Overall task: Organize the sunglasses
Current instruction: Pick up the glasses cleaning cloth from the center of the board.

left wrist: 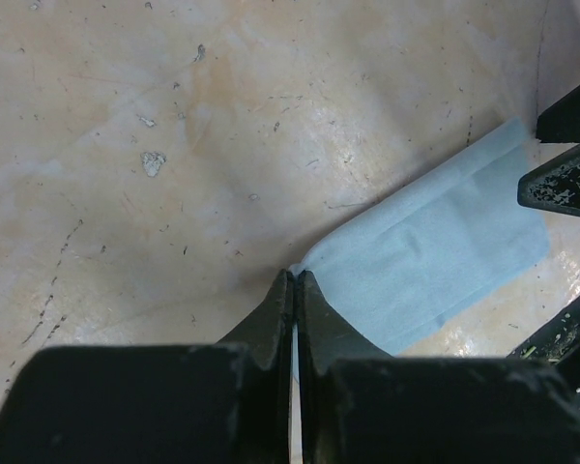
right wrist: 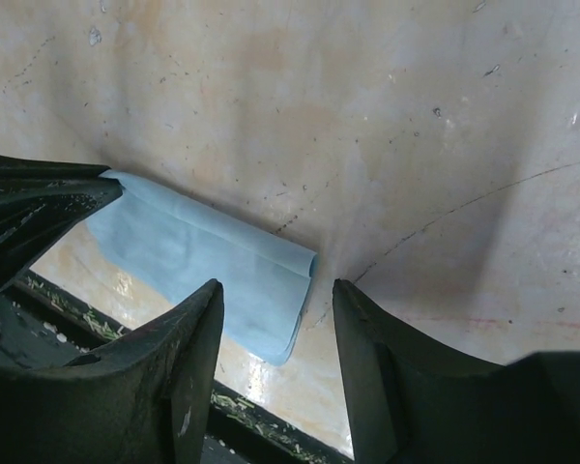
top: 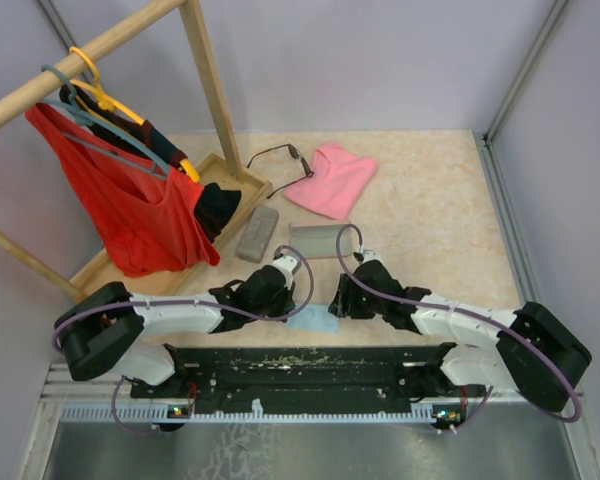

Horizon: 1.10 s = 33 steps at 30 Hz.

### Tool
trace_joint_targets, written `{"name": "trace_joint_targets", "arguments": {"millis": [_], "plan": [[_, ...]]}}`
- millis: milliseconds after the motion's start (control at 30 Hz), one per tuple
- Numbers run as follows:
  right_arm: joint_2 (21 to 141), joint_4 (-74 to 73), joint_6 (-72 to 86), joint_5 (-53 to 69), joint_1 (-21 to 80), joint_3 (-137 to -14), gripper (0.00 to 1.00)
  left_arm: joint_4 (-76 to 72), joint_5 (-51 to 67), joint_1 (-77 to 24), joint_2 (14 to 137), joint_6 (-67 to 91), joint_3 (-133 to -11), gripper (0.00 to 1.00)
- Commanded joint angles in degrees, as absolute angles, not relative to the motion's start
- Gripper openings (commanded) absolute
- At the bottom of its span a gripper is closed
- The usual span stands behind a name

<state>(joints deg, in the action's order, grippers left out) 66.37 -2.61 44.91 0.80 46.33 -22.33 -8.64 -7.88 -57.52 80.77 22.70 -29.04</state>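
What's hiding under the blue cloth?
Only the speckled table shows around the folded blue cloth, which lies flat. The left pincer pinches its corner; the right pincer hangs open beside it. Whatever lies between its folds is covered.

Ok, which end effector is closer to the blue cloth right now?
Left. The left end effector is closed right on the corner of the cloth, apparently pinching it. The right end effector is open at the opposite, folded end, not gripping it.

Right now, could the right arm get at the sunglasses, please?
Probably yes: the right gripper is open and empty, and the sunglasses lie uncovered beside the pink cloth, though far off.
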Motion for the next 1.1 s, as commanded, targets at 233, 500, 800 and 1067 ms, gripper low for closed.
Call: {"name": "trace_joint_targets", "arguments": {"millis": [233, 500, 800, 1067], "plan": [[71.32, -4.92, 46.75, 1.11, 46.22, -24.90, 0.45, -4.55, -6.53, -57.74, 80.73, 22.96, -26.86, 0.01], [72.86, -4.45, 46.93, 1.33, 46.25, -24.48, 0.42, -4.46, -6.42, -57.74, 80.42, 22.96, -26.81, 0.01], [72.86, -4.44, 46.67, 0.34, 46.23, -24.43, 0.24, -4.73, -6.04, -57.74, 80.99, 22.79, -27.11, 0.01], [73.65, -3.39, 46.23, 0.35, 46.21, -24.43, 0.08, -5.13, -5.68, -57.74, 81.38, 22.69, -27.25, 0.01]]}}
